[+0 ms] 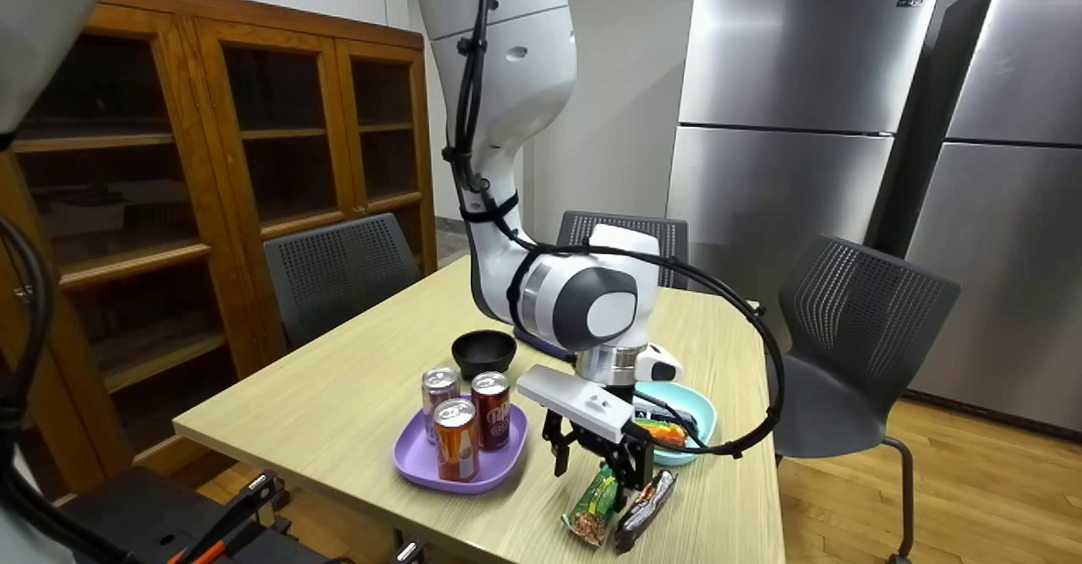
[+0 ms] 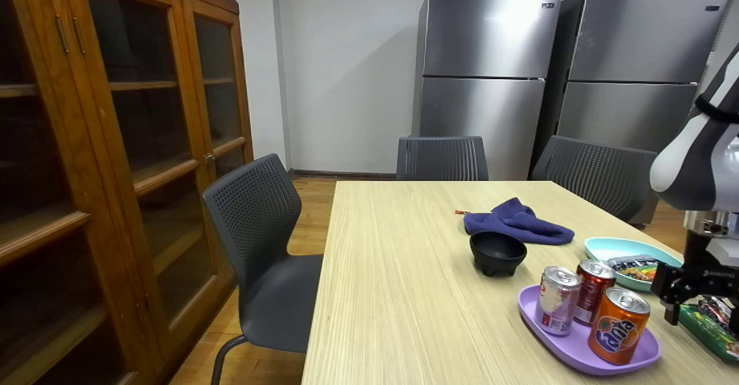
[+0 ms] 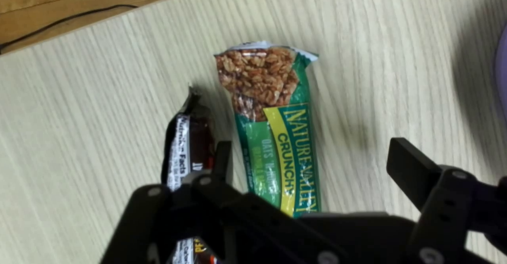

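Two refrigerators (image 2: 482, 125) stand behind the pale table (image 2: 398, 292), the end effector (image 3: 311, 155) wide over a granola bar (image 3: 273, 137).

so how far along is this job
Looks done: three cans stand on the purple tray, packets lie in the blue tray. In hand: nothing gripped; the open pincer is poised over the green bar. Probably left: the green bar and dark bar, both lying on the table.
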{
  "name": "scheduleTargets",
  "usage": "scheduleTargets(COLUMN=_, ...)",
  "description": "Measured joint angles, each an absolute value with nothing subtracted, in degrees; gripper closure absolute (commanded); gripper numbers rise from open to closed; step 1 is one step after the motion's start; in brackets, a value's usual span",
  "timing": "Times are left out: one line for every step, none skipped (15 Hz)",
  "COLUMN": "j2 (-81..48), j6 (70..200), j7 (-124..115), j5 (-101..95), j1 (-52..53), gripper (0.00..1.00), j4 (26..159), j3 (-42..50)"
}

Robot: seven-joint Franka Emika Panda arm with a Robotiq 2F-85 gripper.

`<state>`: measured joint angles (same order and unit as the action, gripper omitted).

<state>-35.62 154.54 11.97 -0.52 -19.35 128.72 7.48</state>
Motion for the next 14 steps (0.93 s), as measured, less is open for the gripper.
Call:
scheduleTargets(j2=-35.89, j6=154.54, j7=12.11, j5=-0.27, j1=-19.70, gripper=0.00, j4=128.43, j3=7.27)
scheduleTargets(j2=-36.21, j6=154.54, j7=12.29, j5=0.02, j1=-19.99, gripper=0.00, j4=128.09, j3=7.14)
scheduleTargets(j2=-36.49, j6=154.52, j7=12.40, j5=0.19, j1=-20.24, gripper=0.00, j4=127.79, j3=7.02)
scheduleTargets(j2=-36.73, j6=154.49, j7=12.49, j5=0.31, j1=-20.44, gripper=0.00, j4=127.52, j3=6.88)
scheduleTargets(j2=-36.99, j6=154.46, j7=12.55, j5=0.37, j1=-20.59, gripper=0.00, j4=127.25, j3=6.74)
scheduleTargets(j2=-37.23, j6=154.41, j7=12.58, j5=0.39, j1=-20.72, gripper=0.25, j4=127.01, j3=6.59)
scheduleTargets(j2=-37.51, j6=154.37, j7=12.60, j5=0.40, j1=-20.80, gripper=0.26, j4=126.74, j3=6.47)
scheduleTargets(j2=-37.75, j6=154.33, j7=12.65, j5=0.40, j1=-20.87, gripper=0.34, j4=126.52, j3=6.36)
scheduleTargets(j2=-37.93, j6=154.30, j7=12.68, j5=0.40, j1=-20.93, gripper=0.42, j4=126.35, j3=6.27)
scheduleTargets(j2=-38.03, j6=154.28, j7=12.68, j5=0.41, j1=-21.00, gripper=0.51, j4=126.21, j3=6.16)
scheduleTargets(j2=-38.04, j6=154.27, j7=12.69, j5=0.41, j1=-21.09, gripper=0.58, j4=126.14, j3=6.05)
scheduleTargets(j2=-38.04, j6=154.27, j7=12.70, j5=0.41, j1=-21.15, gripper=0.66, j4=126.06, j3=5.98)
scheduleTargets(j2=-38.04, j6=154.27, j7=12.70, j5=0.41, j1=-21.17, gripper=0.73, j4=125.97, j3=5.97)
scheduleTargets(j2=-37.99, j6=154.27, j7=12.70, j5=0.41, j1=-21.17, gripper=0.81, j4=125.87, j3=5.93)
